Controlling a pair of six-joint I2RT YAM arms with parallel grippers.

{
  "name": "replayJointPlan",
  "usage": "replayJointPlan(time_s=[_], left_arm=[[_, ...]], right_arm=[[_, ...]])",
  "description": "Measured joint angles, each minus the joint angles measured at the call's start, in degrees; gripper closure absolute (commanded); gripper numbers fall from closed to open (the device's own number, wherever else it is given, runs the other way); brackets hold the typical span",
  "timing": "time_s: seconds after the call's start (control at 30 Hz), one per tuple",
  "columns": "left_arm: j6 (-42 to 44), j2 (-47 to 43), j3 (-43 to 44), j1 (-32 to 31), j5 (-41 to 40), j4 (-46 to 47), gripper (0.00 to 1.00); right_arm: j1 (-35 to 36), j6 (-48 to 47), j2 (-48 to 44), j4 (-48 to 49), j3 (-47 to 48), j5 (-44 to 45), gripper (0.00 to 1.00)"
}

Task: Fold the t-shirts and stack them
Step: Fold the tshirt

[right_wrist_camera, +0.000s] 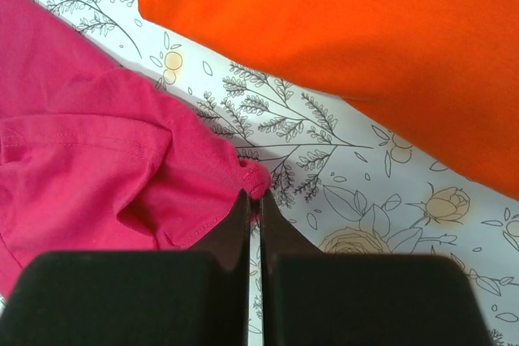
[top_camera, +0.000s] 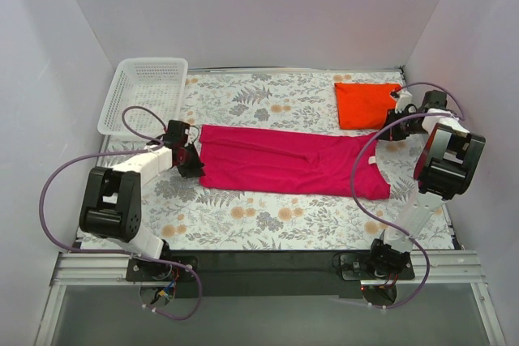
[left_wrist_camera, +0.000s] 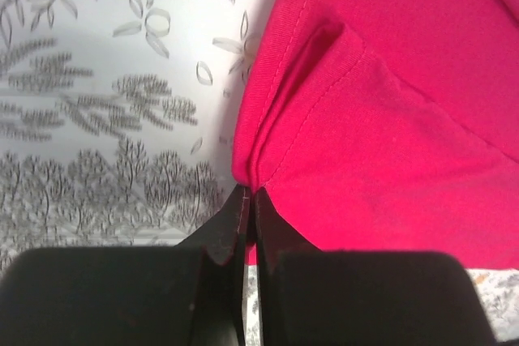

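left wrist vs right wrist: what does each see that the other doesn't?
Left wrist only: a stitched hem fold of the pink shirt, with the left fingers shut on its edge. Right wrist only: the orange shirt beside the pink one, and the right fingers shut on a pink corner. Both: the pink shirt, the patterned cloth under it, and closed fingers.

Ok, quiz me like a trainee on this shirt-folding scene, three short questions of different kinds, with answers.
1. True or false: the folded orange-red cotton t-shirt lies apart from the long magenta-pink cotton t-shirt.
2. The left gripper is shut on: A) the orange-red shirt, B) the magenta-pink shirt, C) nothing?
3. How many t-shirts lie on the floral-print tablecloth?
Key: 1 true; 2 B; 3 two.
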Motion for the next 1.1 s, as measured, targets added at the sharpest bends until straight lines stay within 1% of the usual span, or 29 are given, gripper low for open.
replayJointPlan(time_s=[0.13,0.27,0.4,0.5,0.73,0.87,1.1], left_arm=[[-2.5,-3.4,-0.5,0.0,1.4,-4.2,1.00],[-6.0,-5.7,-1.8,0.0,3.4,-6.2,1.00],[-11.4,-8.0,-5.7,0.0,4.0,-9.0,1.00],[-16.0,-11.4,-9.1,0.6,4.3,-11.9,1.00],[-24.1,-23.9,-13.6,5.3,6.6,-16.4,1.00],[-26.4,-27.4,-14.3,7.8,7.0,-19.2,1.00],[-29.0,-32.0,-14.4,11.9,5.6,-24.0,1.00]], right_arm=[[1.2,-0.4,-0.3,-0.1,0.1,0.4,0.99],[3.1,-0.9,-0.4,-0.5,1.6,1.4,0.99],[5.4,-1.3,-0.4,-0.6,3.0,2.1,0.99],[7.1,-1.4,-0.4,-1.0,3.3,2.7,0.99],[10.6,-1.8,-0.4,-1.8,4.4,3.3,0.99],[13.2,-2.0,-0.3,-2.0,6.2,4.0,0.99],[19.8,-2.1,1.6,-2.2,9.9,5.3,0.99]])
